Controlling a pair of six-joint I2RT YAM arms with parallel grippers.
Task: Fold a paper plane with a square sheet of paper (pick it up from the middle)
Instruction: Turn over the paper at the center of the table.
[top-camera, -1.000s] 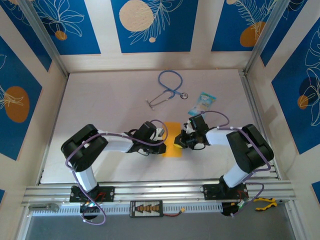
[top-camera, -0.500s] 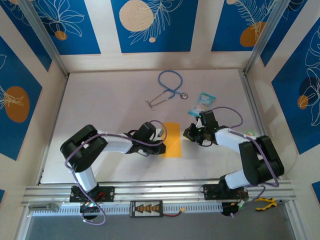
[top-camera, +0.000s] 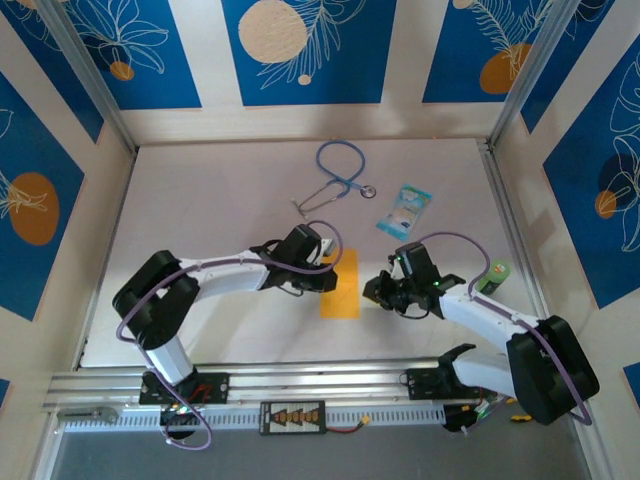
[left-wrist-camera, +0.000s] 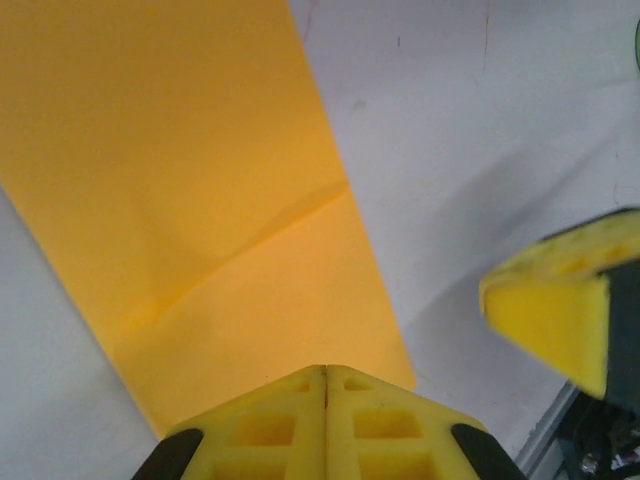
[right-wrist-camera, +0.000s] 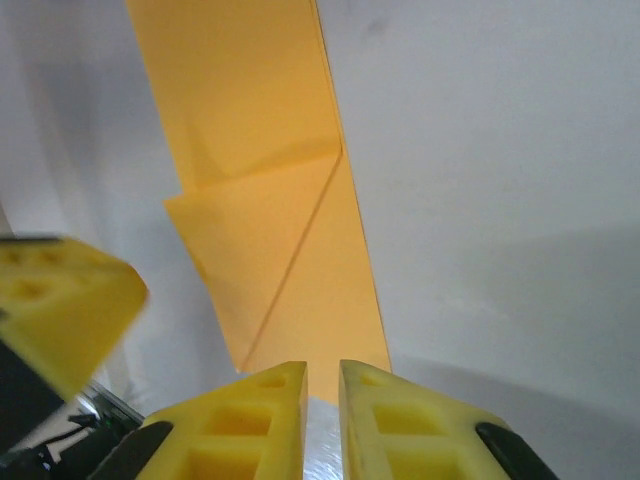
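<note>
The orange-yellow sheet of paper (top-camera: 343, 292) lies flat on the white table (top-camera: 220, 220), folded into a long narrow strip with one diagonal flap (right-wrist-camera: 255, 235). It is not a pointed dart. My left gripper (top-camera: 329, 271) is shut, its tips (left-wrist-camera: 325, 370) resting over the strip's left edge with nothing visibly pinched. My right gripper (top-camera: 373, 291) sits just right of the strip. Its jaws (right-wrist-camera: 322, 366) stand a narrow gap apart, with bare table showing between them and the paper's end just ahead. The right gripper's yellow finger (left-wrist-camera: 560, 305) shows in the left wrist view.
A blue stethoscope (top-camera: 340, 172) lies at the back of the table and a light-blue printed packet (top-camera: 405, 208) to its right. A green object (top-camera: 497, 275) sits by the right wall. An aluminium rail (top-camera: 320, 380) runs along the near edge.
My right gripper has come off the paper, backed away to the right and parted its jaws slightly. My left gripper has shifted toward the strip's far end. The strip lies mostly uncovered.
</note>
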